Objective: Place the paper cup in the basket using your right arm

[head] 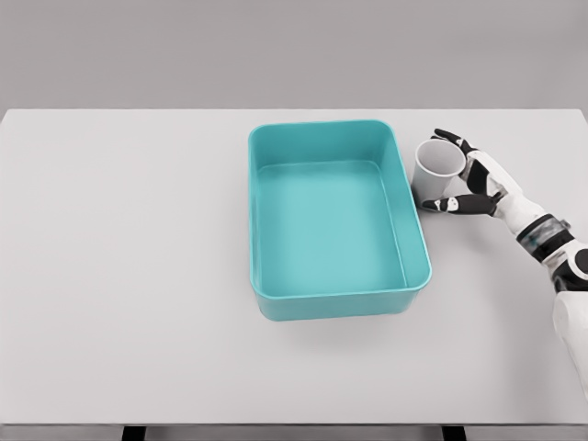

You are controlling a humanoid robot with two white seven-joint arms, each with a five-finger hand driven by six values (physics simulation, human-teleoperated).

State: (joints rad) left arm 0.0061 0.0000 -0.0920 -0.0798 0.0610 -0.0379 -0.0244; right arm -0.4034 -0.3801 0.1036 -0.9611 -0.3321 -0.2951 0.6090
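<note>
A white paper cup (pixel 435 168) stands upright on the table just right of the teal basket (pixel 418 241), close to its right wall. My right hand (pixel 450 172) reaches in from the right edge and wraps the cup's right side, with black-tipped fingers (pixel 447 136) behind it and the thumb in front near its base. The fingers look curled onto the cup, which rests on the table. The basket is a rectangular tub with nothing in it, in the middle of the table. My left arm does not show.
The white table (pixel 129 276) spreads wide to the left and in front of the basket. Its front edge runs along the bottom of the view, with dark legs showing below it.
</note>
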